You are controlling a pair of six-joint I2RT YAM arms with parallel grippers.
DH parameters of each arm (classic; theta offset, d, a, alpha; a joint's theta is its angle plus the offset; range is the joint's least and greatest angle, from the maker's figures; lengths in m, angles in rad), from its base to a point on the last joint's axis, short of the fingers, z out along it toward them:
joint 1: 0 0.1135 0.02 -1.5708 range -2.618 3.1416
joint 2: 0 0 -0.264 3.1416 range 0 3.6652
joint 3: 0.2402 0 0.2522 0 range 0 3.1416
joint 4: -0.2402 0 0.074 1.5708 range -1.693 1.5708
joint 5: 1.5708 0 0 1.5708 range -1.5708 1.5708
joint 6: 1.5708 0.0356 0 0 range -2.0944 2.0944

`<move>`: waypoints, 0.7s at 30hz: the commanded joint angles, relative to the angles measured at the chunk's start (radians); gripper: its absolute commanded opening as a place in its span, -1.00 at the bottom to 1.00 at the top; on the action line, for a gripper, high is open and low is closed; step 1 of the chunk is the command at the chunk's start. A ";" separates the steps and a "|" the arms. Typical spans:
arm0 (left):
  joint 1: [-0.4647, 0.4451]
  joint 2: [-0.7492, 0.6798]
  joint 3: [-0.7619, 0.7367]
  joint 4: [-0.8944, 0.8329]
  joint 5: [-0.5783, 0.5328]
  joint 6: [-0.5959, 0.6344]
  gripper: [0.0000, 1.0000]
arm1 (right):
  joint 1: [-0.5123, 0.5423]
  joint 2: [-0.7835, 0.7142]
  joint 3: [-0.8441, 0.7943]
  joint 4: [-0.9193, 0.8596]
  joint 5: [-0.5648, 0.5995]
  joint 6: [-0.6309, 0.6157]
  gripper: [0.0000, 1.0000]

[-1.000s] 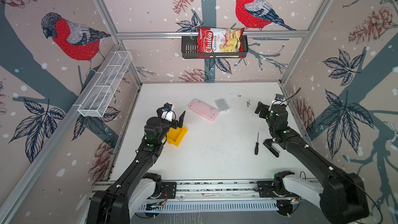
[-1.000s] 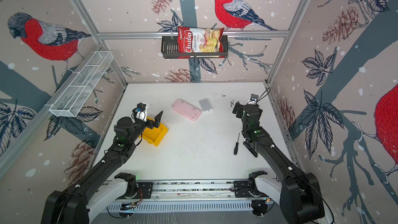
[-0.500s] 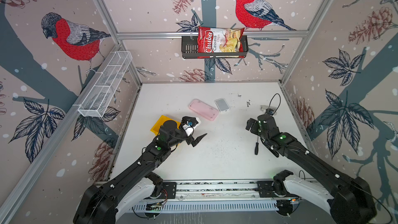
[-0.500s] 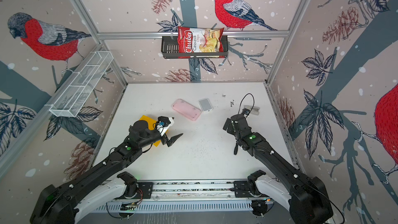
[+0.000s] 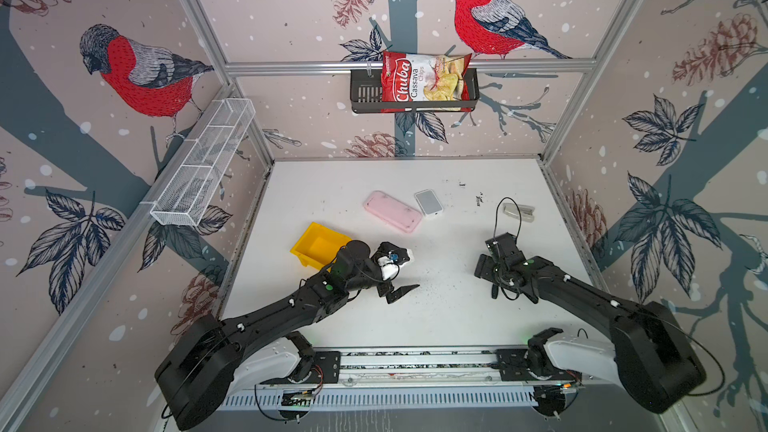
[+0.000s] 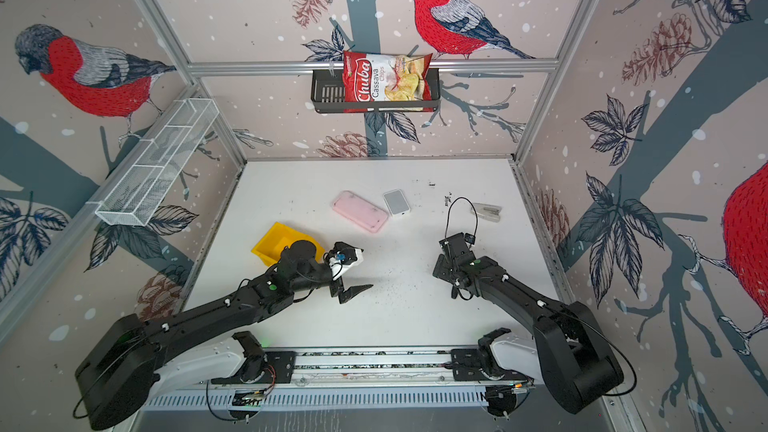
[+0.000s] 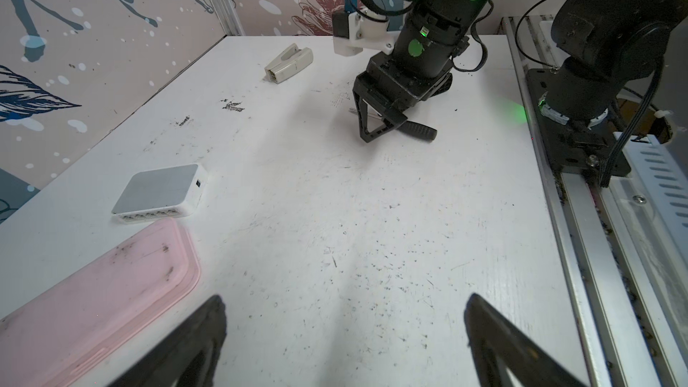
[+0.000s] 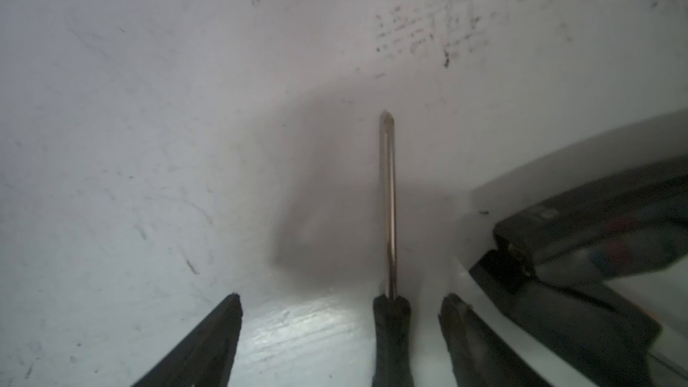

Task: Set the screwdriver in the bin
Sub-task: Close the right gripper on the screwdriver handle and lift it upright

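In a top view, the bin (image 5: 312, 258) sits at nine o'clock on the table (image 5: 436, 326), with the left gripper (image 5: 401, 292) at its four o'clock. Toward three o'clock, the right gripper (image 5: 496, 282) points down over the screwdriver (image 5: 494, 292).

Premises: a robotics lab test cell. Evidence: an aluminium frame (image 5: 291, 68) holds wall panels (image 5: 141, 72) printed with birds, enclosing a scuffed white table (image 5: 449, 243). A left arm (image 5: 291, 309) and a right arm (image 5: 582, 288) are mounted on a rail (image 5: 415, 361) at the front edge, cables exposed. Unrelated props lie on the table: yellow bin (image 5: 318, 243), pink case (image 5: 392, 211), stapler (image 5: 517, 211). A wire tray (image 5: 203, 164) and a black basket (image 5: 365, 93) holding a crisp bag (image 5: 428, 81) hang on the walls.
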 commanded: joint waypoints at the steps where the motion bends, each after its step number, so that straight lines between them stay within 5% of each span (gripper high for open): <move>1: -0.003 0.002 0.001 0.046 -0.020 0.004 0.97 | 0.000 0.007 -0.019 -0.030 -0.007 -0.003 0.60; 21: -0.003 0.023 0.026 0.031 -0.065 0.049 0.96 | 0.019 -0.013 -0.050 -0.086 -0.010 0.028 -0.60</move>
